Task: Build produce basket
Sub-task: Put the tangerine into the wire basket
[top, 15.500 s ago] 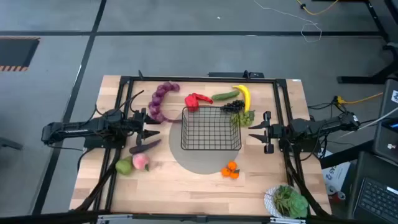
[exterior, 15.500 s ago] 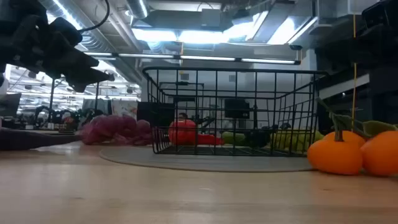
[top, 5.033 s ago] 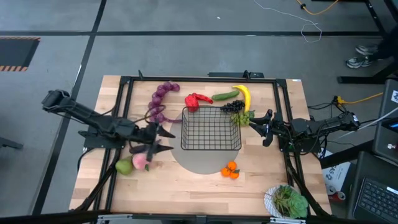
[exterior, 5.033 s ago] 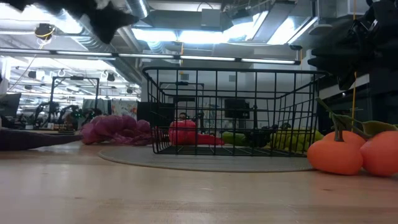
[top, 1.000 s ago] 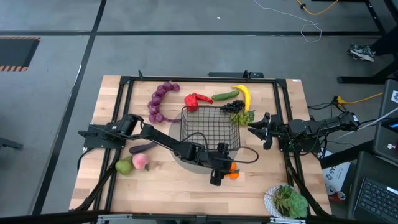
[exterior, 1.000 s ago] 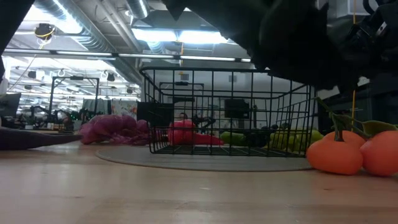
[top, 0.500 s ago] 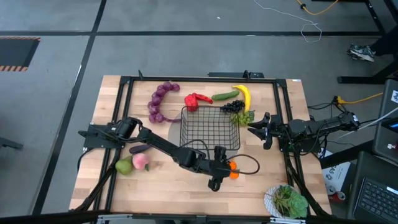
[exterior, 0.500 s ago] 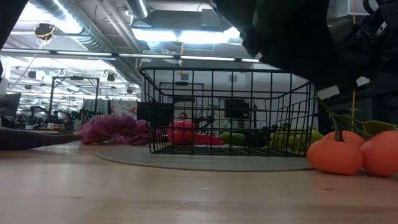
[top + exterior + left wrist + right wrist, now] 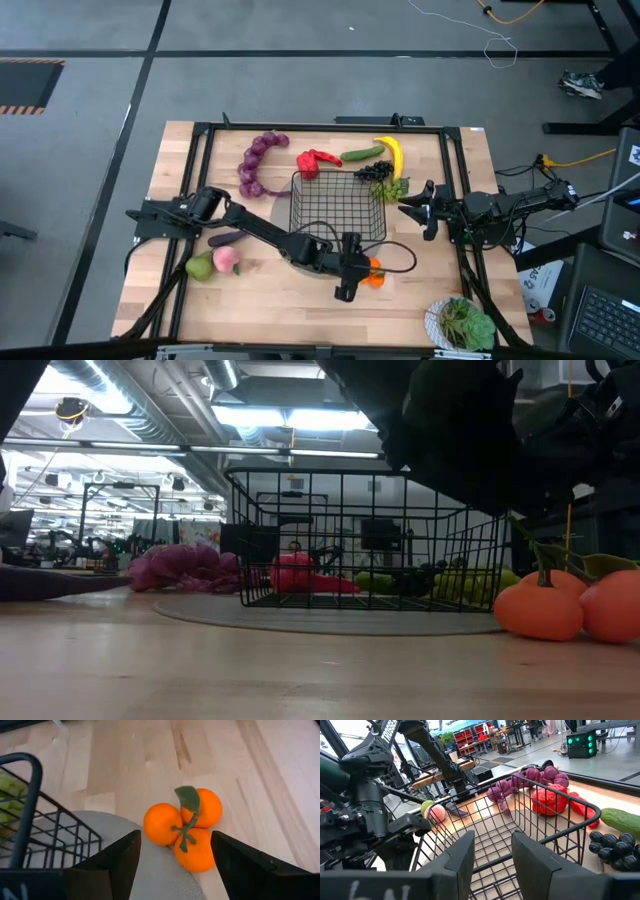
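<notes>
The black wire basket stands on a grey round mat at mid-table, with nothing in it. A cluster of three oranges with a green leaf lies on the wood by the mat's near right edge. My left gripper reaches across the mat, slanting down toward the table's right. In the left wrist view it is open, its fingers to either side of the oranges and short of them. My right gripper waits at the basket's right, level, open and holding nothing.
Behind the basket lie a purple grape string, red pepper, cucumber, banana, dark grapes and green grapes. Eggplant, pear and peach lie near left. A white bowl of greens stands near right.
My left gripper has turned and moved across from the table's left side to the oranges, still open. The oranges and the basket have kept their places.
</notes>
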You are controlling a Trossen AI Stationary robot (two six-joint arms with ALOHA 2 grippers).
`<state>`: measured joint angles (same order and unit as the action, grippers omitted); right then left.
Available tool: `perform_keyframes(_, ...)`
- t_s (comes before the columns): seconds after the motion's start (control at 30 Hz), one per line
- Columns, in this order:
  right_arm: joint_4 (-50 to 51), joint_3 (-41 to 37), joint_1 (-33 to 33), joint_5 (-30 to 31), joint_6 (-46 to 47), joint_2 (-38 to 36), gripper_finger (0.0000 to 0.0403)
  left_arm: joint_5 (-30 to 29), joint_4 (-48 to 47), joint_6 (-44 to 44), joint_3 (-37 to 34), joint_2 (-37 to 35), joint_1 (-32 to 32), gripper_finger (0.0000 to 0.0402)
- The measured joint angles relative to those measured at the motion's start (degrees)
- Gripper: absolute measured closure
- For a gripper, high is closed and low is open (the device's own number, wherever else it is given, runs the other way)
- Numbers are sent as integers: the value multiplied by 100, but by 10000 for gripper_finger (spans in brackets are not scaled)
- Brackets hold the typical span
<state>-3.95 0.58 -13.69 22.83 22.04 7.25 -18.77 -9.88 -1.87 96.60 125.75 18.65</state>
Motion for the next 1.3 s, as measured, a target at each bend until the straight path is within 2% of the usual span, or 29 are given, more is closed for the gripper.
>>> perform_keyframes(0.27, -2, 0, 1, 0, -7, 0, 272, -37, 81, -210, 21, 105, 5, 164)
perform_keyframes(0.57, 23, 0, 0, 0, -15, 0, 272, -172, 137, 12, 14, 103, 53, 164)
perform_keyframes(0.7, 22, 0, 0, 0, -10, 0, 272, -427, 252, 508, 32, 127, 196, 164)
perform_keyframes(0.87, 22, 0, 1, 0, 24, 0, 272, -655, 147, 513, 216, 105, 361, 164)
perform_keyframes(0.93, 22, 0, 2, 0, 24, 0, 272, -611, 97, 455, 212, 118, 324, 164)
perform_keyframes(1.17, 22, 0, 1, 0, 12, 0, 272, 76, 134, 116, 214, 200, 75, 164)
perform_keyframes(1.3, 26, 0, 0, 2, 1, 0, 272, 155, 206, 142, 225, 275, 21, 164)
